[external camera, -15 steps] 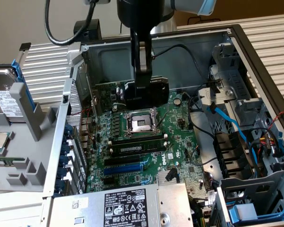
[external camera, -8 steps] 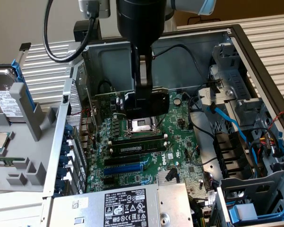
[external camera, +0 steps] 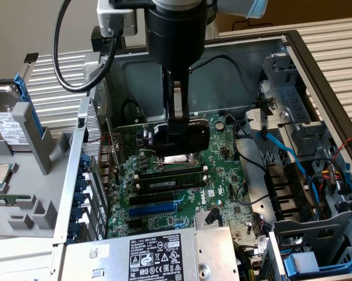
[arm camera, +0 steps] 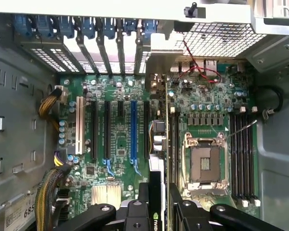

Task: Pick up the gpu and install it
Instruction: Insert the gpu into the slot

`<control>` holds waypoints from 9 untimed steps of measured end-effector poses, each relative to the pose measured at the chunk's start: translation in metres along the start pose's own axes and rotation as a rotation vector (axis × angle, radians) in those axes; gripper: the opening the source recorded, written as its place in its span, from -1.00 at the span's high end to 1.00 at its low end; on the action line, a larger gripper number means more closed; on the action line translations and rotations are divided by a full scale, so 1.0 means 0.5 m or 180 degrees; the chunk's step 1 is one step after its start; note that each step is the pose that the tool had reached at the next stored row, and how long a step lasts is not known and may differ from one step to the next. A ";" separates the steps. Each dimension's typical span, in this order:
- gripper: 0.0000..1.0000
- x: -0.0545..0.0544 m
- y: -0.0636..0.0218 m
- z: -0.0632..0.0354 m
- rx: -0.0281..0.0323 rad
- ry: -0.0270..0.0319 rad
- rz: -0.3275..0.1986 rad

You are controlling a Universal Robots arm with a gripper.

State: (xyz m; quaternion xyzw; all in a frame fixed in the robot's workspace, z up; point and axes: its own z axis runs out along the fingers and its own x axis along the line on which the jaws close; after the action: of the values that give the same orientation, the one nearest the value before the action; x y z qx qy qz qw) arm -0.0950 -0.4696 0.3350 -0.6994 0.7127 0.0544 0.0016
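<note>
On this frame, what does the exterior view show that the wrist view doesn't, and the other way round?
Exterior view: the arm reaching down from above, a hard drive at the exterior view's left, the labelled power supply, and a blue cable by the drive cage. Wrist view: a white slot and a yellow-and-black cable bundle beside it. Both: the gripper shut on the gpu, over the motherboard with its empty CPU socket.

gpu (external camera: 186, 138) above motherboard (external camera: 225, 175), inside case (external camera: 135, 73)
</note>
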 end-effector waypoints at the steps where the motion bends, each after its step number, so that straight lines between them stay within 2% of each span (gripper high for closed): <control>1: 0.46 0.002 0.000 0.002 -0.0009 0.0001 0.0001; 9: 0.46 0.012 0.000 0.019 -0.0064 0.0001 0.0005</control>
State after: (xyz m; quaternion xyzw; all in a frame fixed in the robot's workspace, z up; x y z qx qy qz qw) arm -0.0959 -0.4750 0.3249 -0.6988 0.7126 0.0614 -0.0056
